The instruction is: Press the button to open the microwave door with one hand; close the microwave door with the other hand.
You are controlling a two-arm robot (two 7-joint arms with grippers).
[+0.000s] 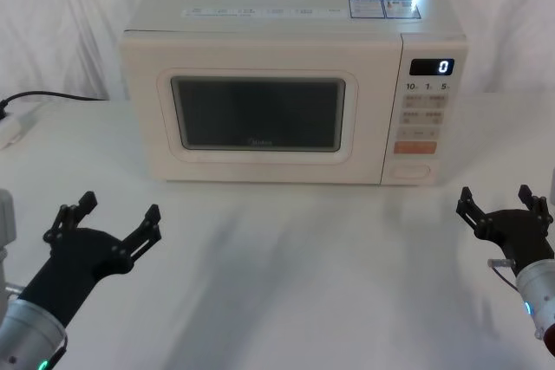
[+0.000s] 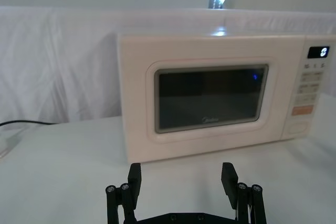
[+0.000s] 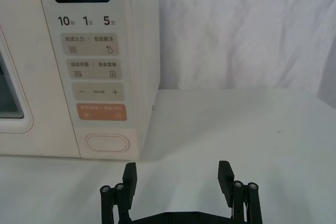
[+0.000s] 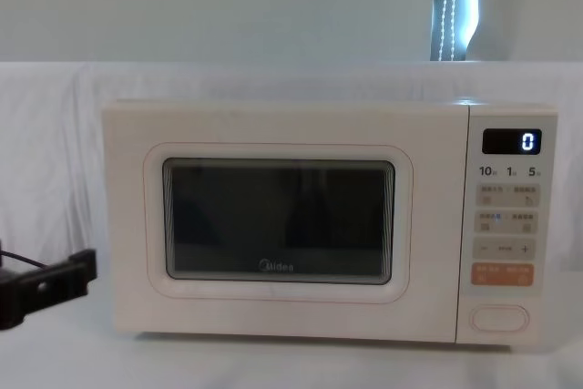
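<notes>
The cream microwave stands at the back of the table with its door [image 1: 260,114] [image 2: 210,98] [image 4: 278,220] closed. The oval open button [image 1: 411,171] [image 3: 107,143] [image 4: 499,317] sits at the bottom of the control panel [image 1: 425,119], whose display reads 0. My left gripper [image 1: 120,210] [image 2: 181,179] hovers open near the table's front left, facing the door from a distance. My right gripper [image 1: 496,201] [image 3: 177,177] is open at the front right. It sits a little right of the button and well short of it. Neither holds anything.
A black power cable [image 1: 52,95] runs to a white plug block [image 1: 13,127] at the table's far left. White cloth hangs behind the microwave. Bare tabletop lies between the grippers and the microwave front.
</notes>
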